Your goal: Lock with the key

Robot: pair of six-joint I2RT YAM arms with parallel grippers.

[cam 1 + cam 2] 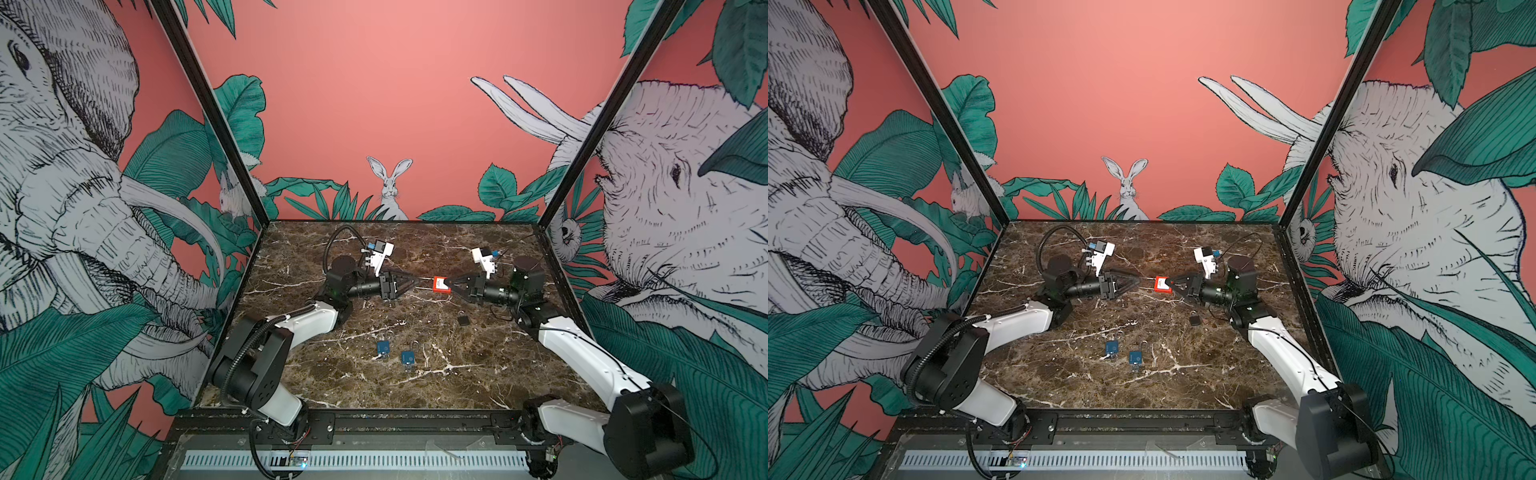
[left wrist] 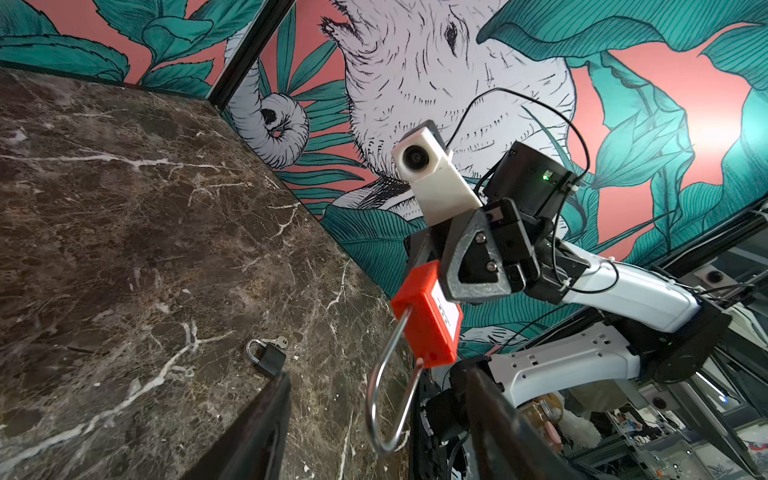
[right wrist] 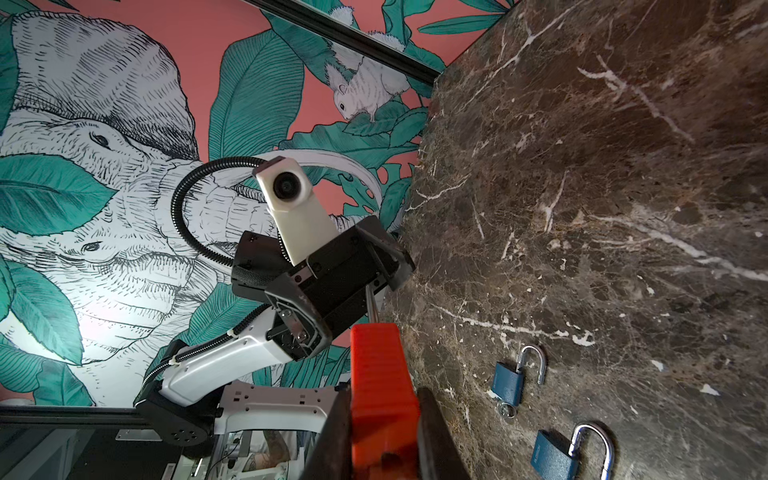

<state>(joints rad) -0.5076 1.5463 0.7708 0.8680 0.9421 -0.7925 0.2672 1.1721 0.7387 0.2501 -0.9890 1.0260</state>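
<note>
Red padlock (image 1: 439, 285) clamped by its body in the right end effector (image 1: 448, 285), held up off the brown marble worktop (image 1: 457, 374), about midway between left and right. White label on the red body, dark print too blurred to read. Silver shackle (image 2: 372, 392) pointing at the left end effector (image 1: 413, 283); from the left wrist view, looped between its two parted fingers (image 2: 266, 424), open around the metal with no clear contact. Cannot tell whether the shackle's free end is seated in the body. On the worktop just in front of the right end effector: small black padlock (image 2: 268, 358), shackle shut, silver key (image 2: 281, 341) just beside it. Nearer the front edge, close together: a blue padlock (image 3: 509, 382) with a keyring (image 3: 508, 411) at its base and a second blue padlock (image 3: 552, 457), both shackles swung open. All around, wall mural (image 1: 390, 187) of elephants, a rabbit and green leaves on pink.
</note>
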